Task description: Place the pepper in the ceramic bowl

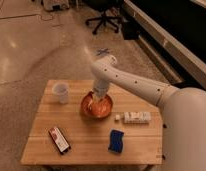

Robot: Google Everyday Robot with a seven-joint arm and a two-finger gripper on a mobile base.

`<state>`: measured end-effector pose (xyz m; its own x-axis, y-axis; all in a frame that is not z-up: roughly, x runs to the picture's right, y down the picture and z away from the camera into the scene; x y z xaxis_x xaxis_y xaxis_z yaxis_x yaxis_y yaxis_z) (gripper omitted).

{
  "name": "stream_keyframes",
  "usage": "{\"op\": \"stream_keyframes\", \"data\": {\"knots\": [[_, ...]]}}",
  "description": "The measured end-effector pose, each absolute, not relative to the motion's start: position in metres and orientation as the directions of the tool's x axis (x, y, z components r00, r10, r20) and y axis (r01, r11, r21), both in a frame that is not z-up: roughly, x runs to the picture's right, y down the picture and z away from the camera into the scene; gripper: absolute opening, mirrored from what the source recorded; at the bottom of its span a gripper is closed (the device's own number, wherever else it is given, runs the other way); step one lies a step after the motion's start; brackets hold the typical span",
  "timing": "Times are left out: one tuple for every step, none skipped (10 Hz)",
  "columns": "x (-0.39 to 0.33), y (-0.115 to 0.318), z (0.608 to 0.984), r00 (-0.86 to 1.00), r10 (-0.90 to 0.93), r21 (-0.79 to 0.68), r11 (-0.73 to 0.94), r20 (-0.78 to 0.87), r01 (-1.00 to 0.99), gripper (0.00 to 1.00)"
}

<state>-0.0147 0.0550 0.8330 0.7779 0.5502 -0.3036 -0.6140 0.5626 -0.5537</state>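
One hand (98,100) lowered into ceramic bowl (87,111), finger spread impossible to tell, pepper hidden

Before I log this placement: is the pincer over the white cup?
No, the pincer hangs over the ceramic bowl, while the white cup stands apart to the bowl's left.

Gripper (98,99) over ceramic bowl (86,108), right of cup (61,92).
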Motion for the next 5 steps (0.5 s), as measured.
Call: {"op": "stream_keyframes", "data": {"knots": [[-0.0146,0.0553,0.8331,0.778,0.550,-0.554,0.562,-0.304,-0.614,0.64],[-0.0142,0.0554,0.8330,0.778,0.550,-0.554,0.562,-0.305,-0.614,0.64],[-0.0142,0.0553,0.8330,0.778,0.550,-0.554,0.562,-0.305,-0.614,0.64],[-0.0143,0.0554,0.8330,0.778,0.550,-0.554,0.562,-0.305,-0.614,0.64],[-0.0145,0.0554,0.8330,0.778,0.549,-0.554,0.562,-0.305,-0.614,0.64]]}}
